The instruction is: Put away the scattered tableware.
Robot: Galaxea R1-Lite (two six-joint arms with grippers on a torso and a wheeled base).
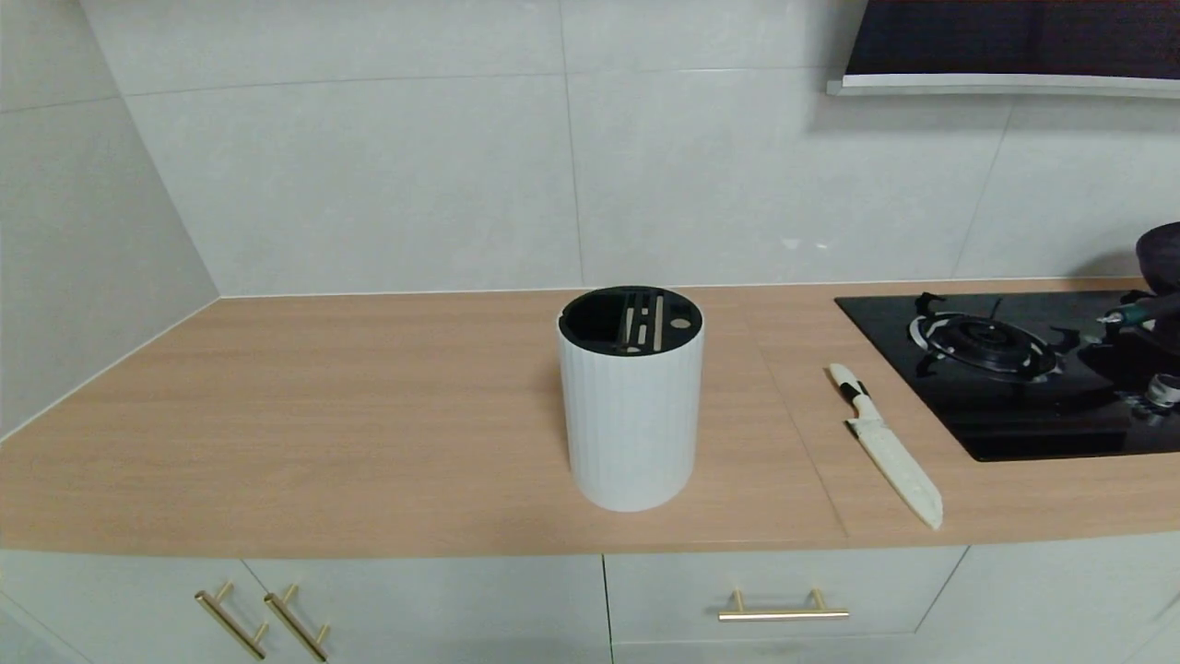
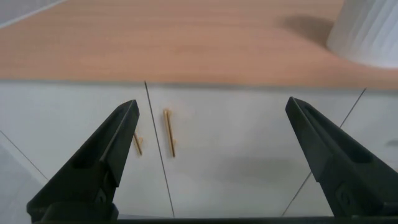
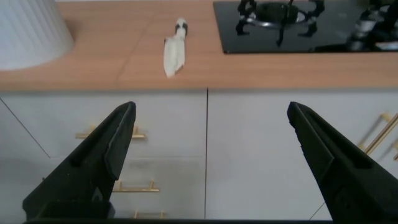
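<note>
Your left claw (image 2: 211, 115) and right claw (image 3: 210, 118) are held open in front of the counter (image 1: 323, 415). Take the knife (image 1: 883, 441), lying right of the holder (image 1: 631, 406), by its handle; the slots look narrow, I think.

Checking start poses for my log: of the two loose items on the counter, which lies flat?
The white knife, flat on the counter beside the hob, blade toward the front edge. The ribbed white holder stands upright to its left.
</note>
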